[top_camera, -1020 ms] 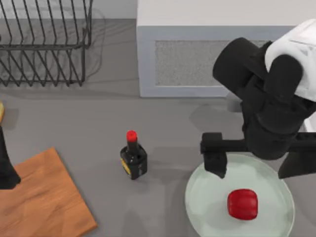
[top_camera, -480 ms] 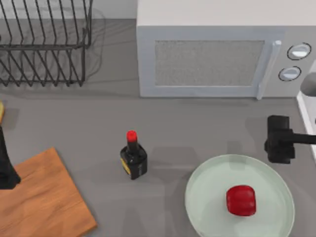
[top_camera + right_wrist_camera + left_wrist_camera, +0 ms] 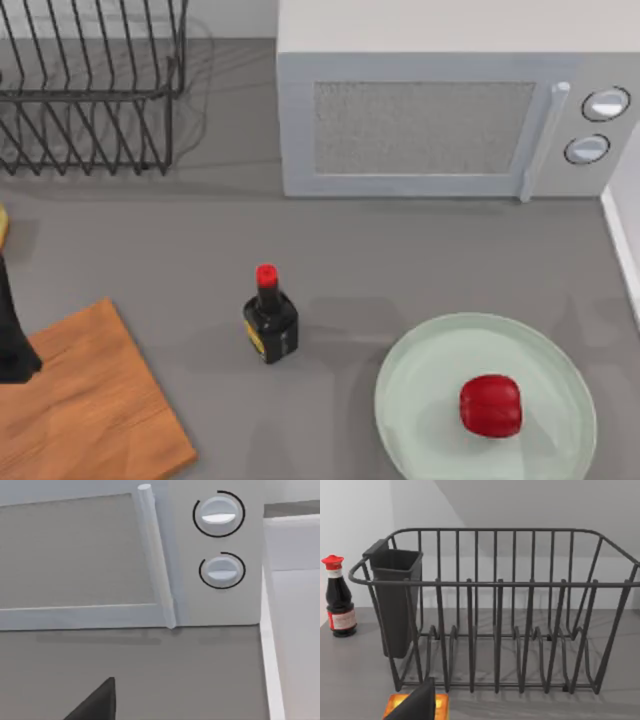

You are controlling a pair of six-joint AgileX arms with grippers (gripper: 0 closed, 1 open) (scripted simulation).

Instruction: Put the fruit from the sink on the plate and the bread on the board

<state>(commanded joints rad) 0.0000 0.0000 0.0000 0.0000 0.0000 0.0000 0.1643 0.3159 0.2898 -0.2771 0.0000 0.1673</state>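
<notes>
Red fruit (image 3: 491,406) on plate (image 3: 420,375) | bottle (image 3: 269,316) between board (image 3: 90,400), plate | hands' grip: cannot tell

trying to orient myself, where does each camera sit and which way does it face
Top view: overhead, looking down on plate with fruit, board, left arm.
Left wrist view: faces dish rack; dark finger over bread; shares rack with top.
Right wrist view: faces microwave, shared with top; dark finger.

One fruit (image 3: 491,406), one plate (image 3: 430,370), one board (image 3: 85,400), one bread (image 3: 440,703), two red-capped bottles (image 3: 269,317), one wire dish rack (image 3: 90,85), and one microwave (image 3: 440,100) with two dials.
</notes>
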